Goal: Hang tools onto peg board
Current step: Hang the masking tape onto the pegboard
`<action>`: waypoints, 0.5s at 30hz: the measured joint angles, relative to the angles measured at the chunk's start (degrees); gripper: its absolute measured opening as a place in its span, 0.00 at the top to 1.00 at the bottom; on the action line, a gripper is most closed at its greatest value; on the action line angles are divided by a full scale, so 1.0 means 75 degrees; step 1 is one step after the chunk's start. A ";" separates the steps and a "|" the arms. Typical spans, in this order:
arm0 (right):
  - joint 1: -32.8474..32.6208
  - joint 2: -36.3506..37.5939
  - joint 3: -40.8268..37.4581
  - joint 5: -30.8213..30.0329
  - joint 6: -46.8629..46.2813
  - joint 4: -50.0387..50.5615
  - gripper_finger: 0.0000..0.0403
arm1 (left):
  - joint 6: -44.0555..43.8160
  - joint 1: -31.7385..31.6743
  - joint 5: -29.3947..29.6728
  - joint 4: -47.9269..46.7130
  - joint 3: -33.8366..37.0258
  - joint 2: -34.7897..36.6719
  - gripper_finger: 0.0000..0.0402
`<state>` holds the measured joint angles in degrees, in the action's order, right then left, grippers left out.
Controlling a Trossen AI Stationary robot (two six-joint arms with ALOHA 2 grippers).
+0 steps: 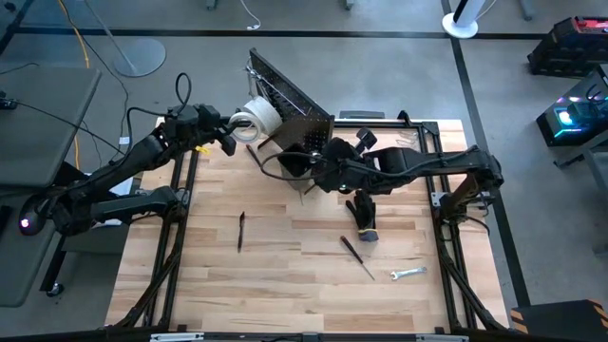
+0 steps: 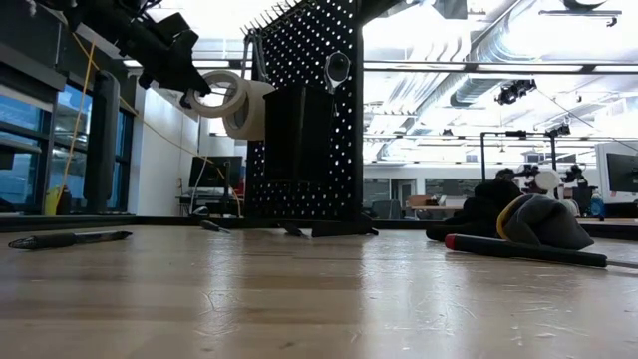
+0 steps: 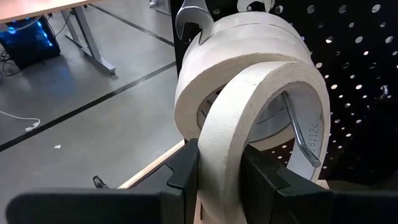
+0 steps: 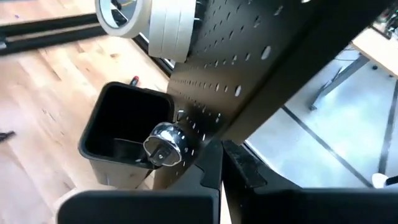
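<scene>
The black peg board (image 1: 294,100) stands upright at the table's far middle, with a small black bin (image 4: 121,127) on its front. White tape rolls (image 3: 249,43) and a silver wrench (image 3: 306,140) hang on its left part. My left gripper (image 1: 231,130) is raised beside them, shut on another white tape roll (image 2: 214,95). My right gripper (image 4: 221,152) is shut in front of the board, just above the bin. A round chrome tool shows beside its fingertips. My left gripper pinches the tape roll between its two fingers, one on each flat side, at the part of the ring nearest the gripper (image 3: 221,165). The fingers come from the table's left, slanting slightly down. The roll stands on edge, clear of the table, against the hanging rolls. My right gripper is close to the round chrome tool (image 4: 163,146), but I cannot tell whether it touches it.
On the table lie a black pen (image 1: 241,231) at the left, a screwdriver (image 1: 358,256) and a small wrench (image 1: 408,274) at the near right. A black glove bundle (image 1: 364,217) lies under the right arm. Bare wood lies along the near edge.
</scene>
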<state>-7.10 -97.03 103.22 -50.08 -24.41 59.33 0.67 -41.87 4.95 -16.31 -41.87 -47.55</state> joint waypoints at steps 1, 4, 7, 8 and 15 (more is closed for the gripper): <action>-0.0011 0.0041 0.0000 0.0032 -0.0070 0.0005 1.00 | 0.0000 -0.0002 0.0003 0.0002 0.0000 -0.0003 0.80; -0.0080 0.0176 0.0000 0.0541 -0.0230 -0.0090 1.00 | 0.0001 -0.0003 0.0009 0.0000 0.0000 -0.0002 0.80; -0.0267 0.0253 0.0000 0.1045 -0.0514 -0.0116 1.00 | 0.0001 -0.0003 0.0009 0.0000 0.0000 0.0000 0.80; -0.0330 0.0256 0.0000 0.1109 -0.0690 -0.0117 1.00 | 0.0001 -0.0003 0.0012 0.0000 0.0000 -0.0003 0.80; -0.0654 0.0253 0.0000 0.1138 -0.1732 0.0005 0.97 | 0.0602 -0.0003 0.0023 0.0024 0.0000 -0.0002 0.80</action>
<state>-12.00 -95.13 103.22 -41.54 -37.40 59.37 5.18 -41.89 5.13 -16.13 -41.87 -47.57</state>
